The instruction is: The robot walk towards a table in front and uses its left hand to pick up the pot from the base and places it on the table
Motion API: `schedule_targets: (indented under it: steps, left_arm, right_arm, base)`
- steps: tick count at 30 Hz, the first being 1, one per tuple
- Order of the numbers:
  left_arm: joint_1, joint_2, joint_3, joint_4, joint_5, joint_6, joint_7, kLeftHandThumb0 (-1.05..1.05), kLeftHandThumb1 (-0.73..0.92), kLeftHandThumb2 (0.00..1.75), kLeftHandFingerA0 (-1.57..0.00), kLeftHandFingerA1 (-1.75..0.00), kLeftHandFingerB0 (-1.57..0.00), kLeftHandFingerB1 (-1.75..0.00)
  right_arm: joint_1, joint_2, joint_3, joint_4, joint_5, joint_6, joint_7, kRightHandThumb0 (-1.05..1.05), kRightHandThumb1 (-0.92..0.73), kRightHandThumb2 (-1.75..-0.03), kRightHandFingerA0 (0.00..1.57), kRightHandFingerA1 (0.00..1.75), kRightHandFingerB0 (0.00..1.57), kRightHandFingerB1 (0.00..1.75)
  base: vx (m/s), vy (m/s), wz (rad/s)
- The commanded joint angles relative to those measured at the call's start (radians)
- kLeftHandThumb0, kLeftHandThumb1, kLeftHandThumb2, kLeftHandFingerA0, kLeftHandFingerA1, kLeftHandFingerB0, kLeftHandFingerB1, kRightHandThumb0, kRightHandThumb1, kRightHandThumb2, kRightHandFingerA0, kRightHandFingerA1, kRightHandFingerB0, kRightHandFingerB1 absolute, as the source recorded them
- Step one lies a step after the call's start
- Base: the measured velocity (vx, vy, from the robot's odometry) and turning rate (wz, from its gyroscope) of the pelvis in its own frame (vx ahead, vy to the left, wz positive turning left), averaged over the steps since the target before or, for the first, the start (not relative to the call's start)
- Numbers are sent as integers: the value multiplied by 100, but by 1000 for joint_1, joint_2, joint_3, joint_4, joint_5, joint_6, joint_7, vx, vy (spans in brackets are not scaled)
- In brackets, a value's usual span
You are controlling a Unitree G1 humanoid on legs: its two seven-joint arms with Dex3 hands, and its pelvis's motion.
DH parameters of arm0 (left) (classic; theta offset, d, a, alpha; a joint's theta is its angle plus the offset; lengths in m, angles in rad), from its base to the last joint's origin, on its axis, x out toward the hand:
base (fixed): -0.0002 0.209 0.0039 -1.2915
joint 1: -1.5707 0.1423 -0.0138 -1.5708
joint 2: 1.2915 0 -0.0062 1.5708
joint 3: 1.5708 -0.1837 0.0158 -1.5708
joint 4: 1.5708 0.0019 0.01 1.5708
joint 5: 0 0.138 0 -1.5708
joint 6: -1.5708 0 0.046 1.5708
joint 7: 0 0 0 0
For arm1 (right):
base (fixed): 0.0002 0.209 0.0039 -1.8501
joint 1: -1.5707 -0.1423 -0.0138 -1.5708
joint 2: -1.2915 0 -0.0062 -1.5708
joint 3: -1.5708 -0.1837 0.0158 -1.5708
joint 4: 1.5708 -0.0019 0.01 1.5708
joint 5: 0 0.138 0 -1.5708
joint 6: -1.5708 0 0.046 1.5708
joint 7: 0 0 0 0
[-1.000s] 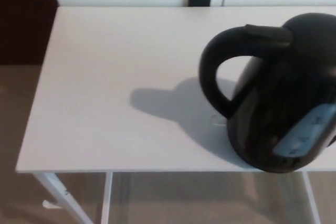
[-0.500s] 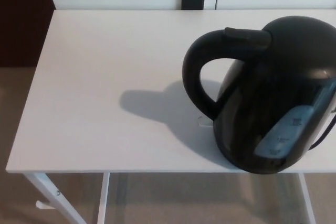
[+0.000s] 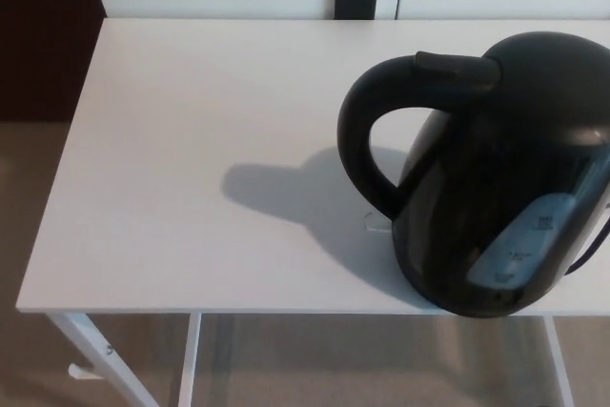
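Noting only a slight camera shift, I find the pot [image 3: 515,140] untouched at four o'clock on the tabletop [image 3: 191,140], handle [image 3: 353,140] toward nine; left hand unseen, state undeterminable, approach apparently near complete.

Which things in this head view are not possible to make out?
Head view:
Black rounded kettle pot: right side cut by the picture edge.
Any base: hidden under the pot's body.
Marks on its pale water window: too blurred.
Both robot hands: outside the frame.
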Motion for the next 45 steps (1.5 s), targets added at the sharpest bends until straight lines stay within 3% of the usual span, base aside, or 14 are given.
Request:
schedule_targets:
  steps: [1, 4, 5, 10, 11, 12, 13, 14, 15, 18, 31, 35, 43, 45]
  left_arm:
    - [94, -47, 220, -602, -264, 109, 166, -60, 43, 83, -1, -33, 0, -26]
    - [80, -86, 158, -878, -348, 178, 126, -59, 59, 58, -4, -33, -6, -27]
    - [59, -85, 97, -964, -363, 206, 91, -63, 40, 85, 0, -32, -3, -33]
    - [-19, -89, -63, -1045, -304, 255, 0, -75, 40, 86, 0, -26, 0, -26]
    - [-42, -93, -115, -1061, -242, 271, -6, -77, 51, 56, 0, -44, 0, -32]
    - [-78, -97, -189, -1065, -184, 287, -41, -79, 48, 56, 0, -61, 0, -45]
    - [-100, -104, -239, -1070, -146, 307, -57, -42, 9, 81, 0, -56, 0, -54]
    - [-109, -111, -266, -1076, -126, 324, -58, -42, 9, 81, 0, -56, 0, -54]
    - [-123, -118, -297, -1075, -104, 342, -62, -82, 33, 73, -3, -64, -6, -56]
    - [-198, -160, -419, -1043, -31, 384, -87, -84, 40, 54, -11, -75, -14, -58]
    - [-229, -146, -494, -1060, -15, 454, -51, -84, 40, 54, -14, -70, -14, -55]
    - [-550, -305, -698, -785, 135, 514, -16, -89, 37, 53, -24, -66, -19, -51]
    - [-618, -318, -753, -717, 164, 526, -10, -78, 35, 75, -21, -65, -14, -52]
    - [-619, -332, -763, -709, 164, 540, -9, -91, 39, 54, -18, -75, -14, -55]
  right_arm:
    - [-13, -14, -21, -14, 22, 11, 10, -17, -48, -54, 65, 53, 56, 47]
    - [-23, -4, -18, 1, 15, 8, -10, -16, -48, -54, 62, 52, 61, 49]
    - [-22, -2, -15, 7, 10, 5, -17, -16, -48, -54, 62, 52, 59, 49]
    - [-12, 4, -26, -1, 25, 12, -15, -16, -47, -54, 62, 51, 58, 48]
    - [-8, -2, -22, -7, 18, 12, -15, -17, -49, -54, 63, 52, 58, 48]
    - [-3, -3, -24, -14, 21, 15, -13, -17, -49, -54, 64, 53, 56, 47]
    - [-1, -4, -24, -17, 21, 17, -14, -18, -49, -54, 63, 52, 57, 47]
    - [0, -6, -23, -17, 18, 19, -15, -18, -49, -54, 63, 52, 57, 47]
    - [3, -6, -24, -21, 19, 22, -14, -18, -49, -54, 65, 53, 55, 47]
    - [7, -7, -30, -25, 25, 21, -12, -17, -49, -54, 67, 54, 55, 47]
    - [10, -10, -38, -32, 15, 28, -9, -18, -49, -54, 67, 54, 55, 46]
    - [15, -18, -28, -52, -3, 36, -22, -21, -52, -55, 63, 52, 57, 46]
    - [19, -20, -18, -72, -17, 43, -34, -22, -52, -55, 63, 52, 57, 46]
    - [28, -20, -21, -87, -10, 62, -24, -22, -53, -55, 62, 51, 55, 45]
  base:
    - [0, 0, 0]
    - [0, 0, 0]
    - [0, 0, 0]
    - [0, 0, 0]
    - [0, 0, 0]
    - [0, 0, 0]
    - [0, 0, 0]
    - [0, 0, 0]
    - [0, 0, 0]
    - [0, 0, 0]
    - [0, 0, 0]
    - [-4, -2, 3]
    - [0, 0, 0]
    - [0, 0, 0]
